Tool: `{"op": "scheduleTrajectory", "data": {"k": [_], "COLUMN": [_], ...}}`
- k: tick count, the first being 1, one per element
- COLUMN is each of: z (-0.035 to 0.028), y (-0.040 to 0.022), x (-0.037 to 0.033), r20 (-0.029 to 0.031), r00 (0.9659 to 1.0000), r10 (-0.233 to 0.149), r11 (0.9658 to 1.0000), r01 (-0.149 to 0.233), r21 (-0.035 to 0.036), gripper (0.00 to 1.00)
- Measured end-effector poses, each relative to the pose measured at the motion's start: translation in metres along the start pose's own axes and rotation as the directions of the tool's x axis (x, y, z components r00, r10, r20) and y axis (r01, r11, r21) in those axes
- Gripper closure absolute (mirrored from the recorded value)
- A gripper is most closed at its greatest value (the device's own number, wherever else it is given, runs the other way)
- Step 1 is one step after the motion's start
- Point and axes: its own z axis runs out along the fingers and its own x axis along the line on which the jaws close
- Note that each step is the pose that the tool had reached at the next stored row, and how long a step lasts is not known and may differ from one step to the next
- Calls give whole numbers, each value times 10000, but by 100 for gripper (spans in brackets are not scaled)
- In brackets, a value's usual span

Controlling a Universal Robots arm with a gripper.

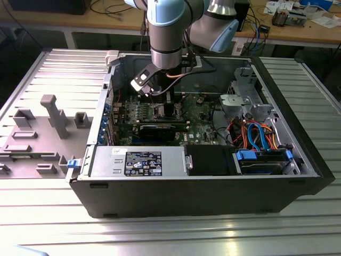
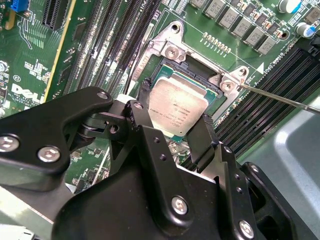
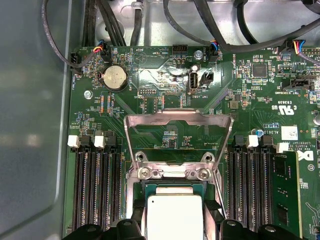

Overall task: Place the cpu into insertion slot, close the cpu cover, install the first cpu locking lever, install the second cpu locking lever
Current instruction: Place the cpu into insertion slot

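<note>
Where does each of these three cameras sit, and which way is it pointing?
Exterior view: off the arm, above the open computer case, looking down into it; the arm reaches down inside.
Second wrist view: rides on the arm, looking along the black gripper at the cpu between its fingers.
First wrist view: also on the arm, facing the green board and the open cpu cover; fingertips flank the cpu.
Shared: both wrist views show the cpu and the gripper.

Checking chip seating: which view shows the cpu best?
The second wrist view: the cpu shows nearly its whole silvery face. The first wrist view crops it; the exterior view has the arm over it.
</note>
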Motion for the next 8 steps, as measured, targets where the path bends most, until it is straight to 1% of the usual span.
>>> {"op": "scheduleTrajectory", "data": {"k": [8], "z": [2], "y": [0], "x": [0], "r20": [0], "r00": [10000], "r10": [0], "r11": [10000], "r01": [0], "r21": [0], "gripper": [46]}}
